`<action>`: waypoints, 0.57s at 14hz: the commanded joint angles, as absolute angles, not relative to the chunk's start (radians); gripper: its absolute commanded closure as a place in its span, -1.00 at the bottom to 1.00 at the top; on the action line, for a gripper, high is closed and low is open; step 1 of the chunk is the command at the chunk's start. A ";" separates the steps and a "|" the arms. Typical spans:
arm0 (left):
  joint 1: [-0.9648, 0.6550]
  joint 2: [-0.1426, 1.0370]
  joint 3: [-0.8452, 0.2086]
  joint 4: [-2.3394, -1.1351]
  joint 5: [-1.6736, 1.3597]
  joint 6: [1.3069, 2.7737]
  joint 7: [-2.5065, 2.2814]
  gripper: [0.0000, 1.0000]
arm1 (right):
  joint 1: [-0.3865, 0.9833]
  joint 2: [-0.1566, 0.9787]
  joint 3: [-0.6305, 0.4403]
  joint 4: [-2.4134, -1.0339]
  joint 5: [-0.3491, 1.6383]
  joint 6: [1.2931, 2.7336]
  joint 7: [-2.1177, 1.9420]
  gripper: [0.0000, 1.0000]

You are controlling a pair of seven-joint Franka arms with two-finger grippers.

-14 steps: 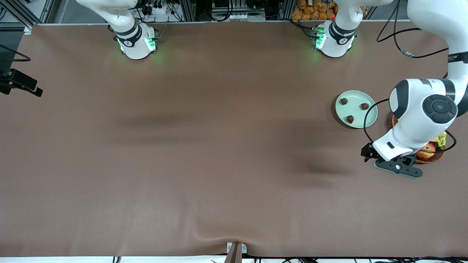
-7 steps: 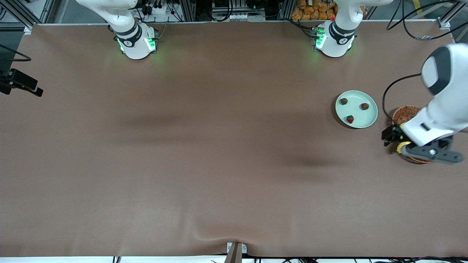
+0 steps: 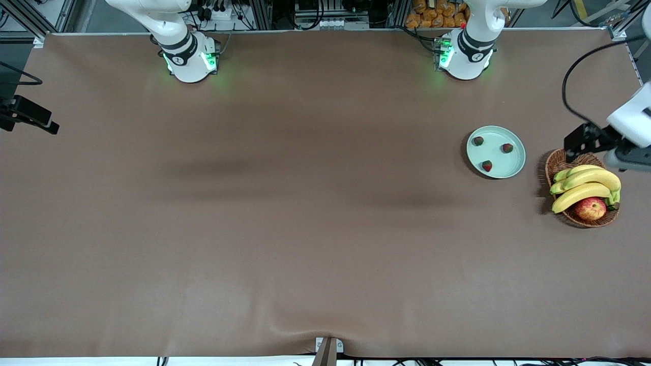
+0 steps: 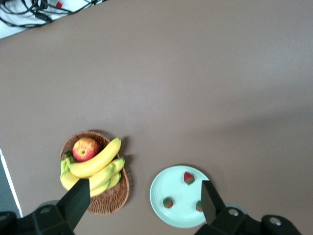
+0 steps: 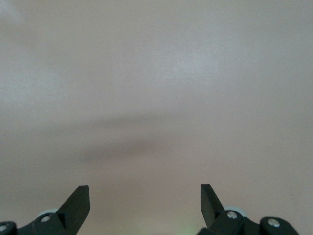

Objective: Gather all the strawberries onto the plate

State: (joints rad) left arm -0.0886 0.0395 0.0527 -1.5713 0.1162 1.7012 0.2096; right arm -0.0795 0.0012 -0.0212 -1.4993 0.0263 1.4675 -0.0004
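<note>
The pale mint-green plate [image 3: 496, 151] lies toward the left arm's end of the table. Three strawberries lie in it, apart from each other [image 3: 478, 141] [image 3: 507, 148] [image 3: 487, 165]. The left wrist view also shows the plate [image 4: 178, 188] and the berries [image 4: 189, 177] [image 4: 168, 202] [image 4: 199, 205]. My left gripper [image 4: 144, 201] is open and empty, high over the table between plate and basket. In the front view its wrist [image 3: 630, 127] and fingers show, at the edge. My right gripper [image 5: 144, 198] is open and empty over bare table; its fingers show at the left edge of the front view.
A brown wicker basket [image 3: 557, 162] stands beside the plate, closer to the table's end, holding bananas [image 3: 585, 185] and a red-yellow apple [image 3: 590, 208]. It also shows in the left wrist view [image 4: 110, 200]. The brown mat [image 3: 305, 203] covers the table.
The left arm has risen and swung away from over the basket toward the table's end, uncovering the bananas and apple. The plate and its three strawberries have not moved.
</note>
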 commanded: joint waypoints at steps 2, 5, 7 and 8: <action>-0.095 0.049 0.072 -1.516 0.103 1.666 0.218 -1.00 | -0.081 -0.011 -0.018 -1.486 0.023 1.450 0.017 -1.00; -0.095 0.058 0.081 -1.486 0.097 1.667 0.212 -1.00 | -0.075 -0.012 -0.014 -1.486 0.025 1.433 0.018 -1.00; -0.095 0.055 0.081 -1.477 0.075 1.667 0.207 -1.00 | -0.075 -0.015 -0.014 -1.486 0.025 1.424 0.018 -1.00; -0.095 0.055 0.089 -1.474 0.039 1.667 0.204 -1.00 | -0.075 -0.015 -0.014 -1.486 0.025 1.425 0.017 -1.00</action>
State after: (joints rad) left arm -0.0888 0.0412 0.0739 -1.5123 0.0890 1.6890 0.2085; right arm -0.0789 -0.0052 -0.0167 -1.4959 0.0260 1.4422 -0.0004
